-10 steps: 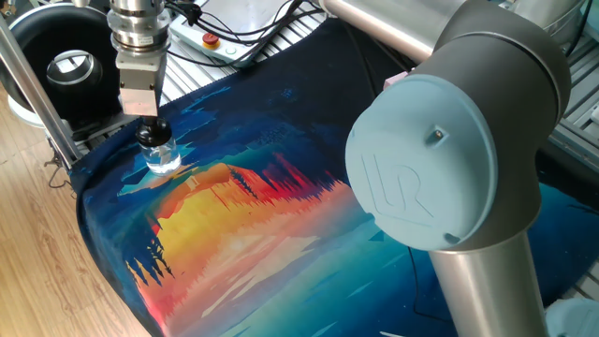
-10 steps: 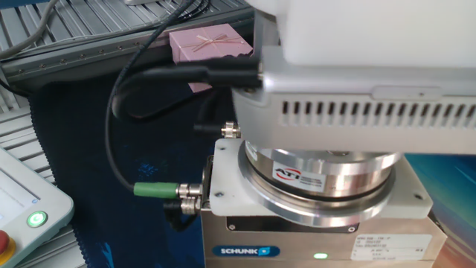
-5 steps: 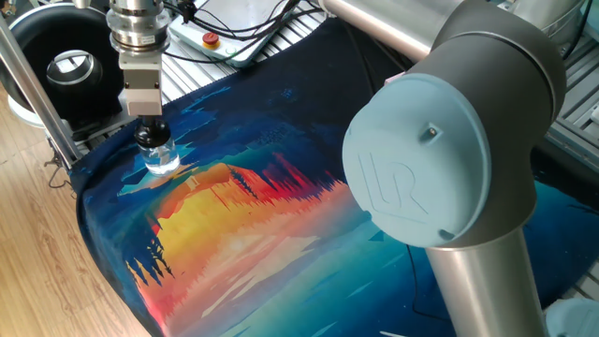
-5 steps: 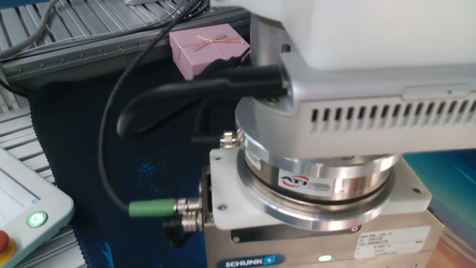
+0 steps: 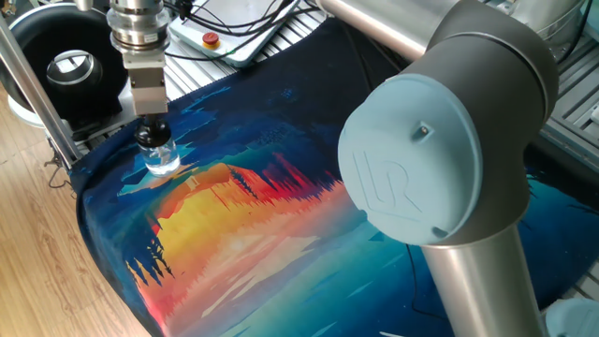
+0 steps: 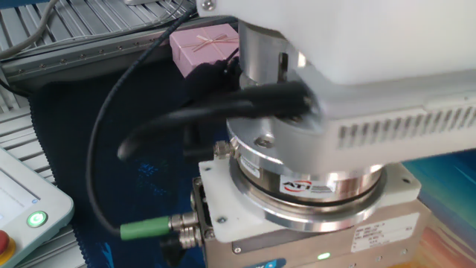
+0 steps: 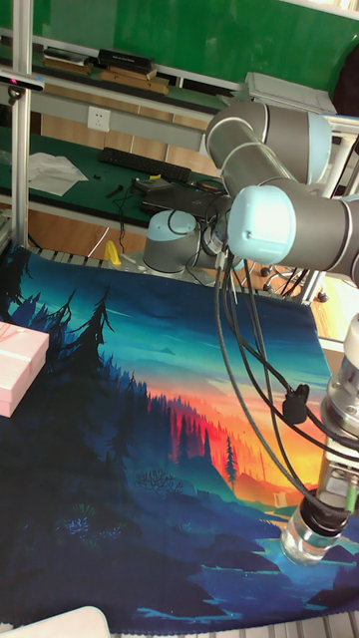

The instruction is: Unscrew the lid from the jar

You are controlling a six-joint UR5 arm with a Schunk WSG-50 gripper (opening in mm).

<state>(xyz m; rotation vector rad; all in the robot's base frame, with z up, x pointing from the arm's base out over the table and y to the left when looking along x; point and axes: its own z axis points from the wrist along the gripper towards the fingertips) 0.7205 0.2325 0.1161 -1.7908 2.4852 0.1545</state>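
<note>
The small clear glass jar stands upright on the painted mat near its far left corner. Its black lid sits on the neck, and my gripper comes straight down from above with its fingers shut on that lid. In the tall fixed view the jar shows at the bottom right under the gripper, with the lid plainly visible below the fingers. In the other fixed view the wrist flange fills the frame and hides both jar and lid.
A large black ring-shaped device and a metal frame post stand just left of the jar. A pink gift box lies at the mat's far side. The control pendant lies behind. The arm's elbow blocks the foreground.
The wrist and gripper have turned about the vertical axis on the lid; the cable and green connector swung round with them. The jar stays in place.
</note>
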